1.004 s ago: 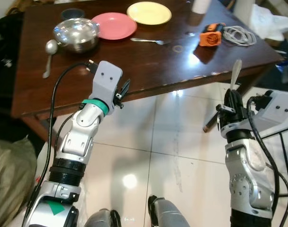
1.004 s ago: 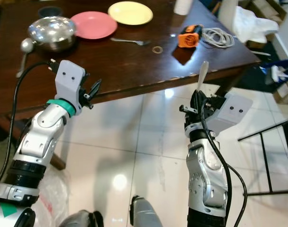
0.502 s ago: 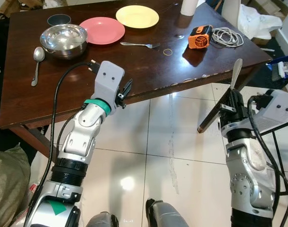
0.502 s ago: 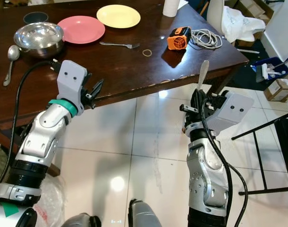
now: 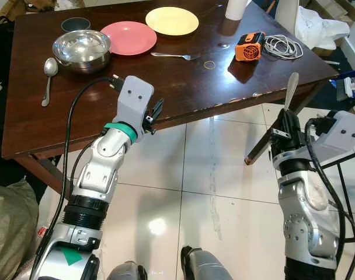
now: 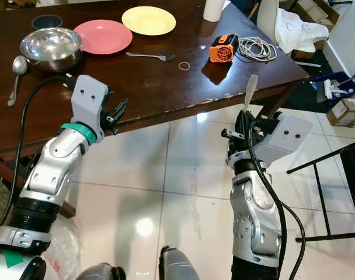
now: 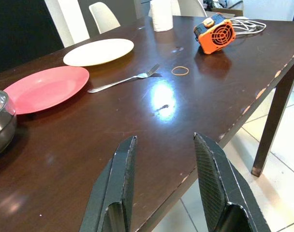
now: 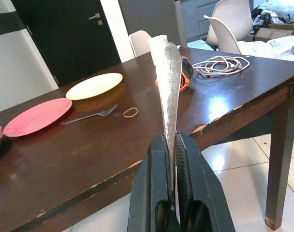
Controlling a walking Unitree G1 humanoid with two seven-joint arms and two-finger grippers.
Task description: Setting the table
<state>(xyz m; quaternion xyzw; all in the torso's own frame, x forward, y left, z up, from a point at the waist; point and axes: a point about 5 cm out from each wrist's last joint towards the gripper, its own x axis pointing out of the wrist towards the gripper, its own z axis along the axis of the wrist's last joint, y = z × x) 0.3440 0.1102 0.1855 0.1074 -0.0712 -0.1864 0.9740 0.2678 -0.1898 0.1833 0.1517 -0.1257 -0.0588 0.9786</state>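
I see right gripper (image 8: 170, 145) pinching knife (image 8: 168, 82) low | thin, stiff, slippery metal, may pivot | left gripper (image 7: 164, 150) spread, holds nothing

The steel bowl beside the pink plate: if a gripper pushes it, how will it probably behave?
The steel bowl looks polished, so black fingers would probably slip on its wall. Its curved underside suggests it may rock or slide on the glossy table. It seems to touch the pink plate, so a push that way would likely move both.

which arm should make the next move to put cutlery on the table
Right. The right claw is shut on a silver utensil, handle up, near the table edge. The left claw is open and empty.
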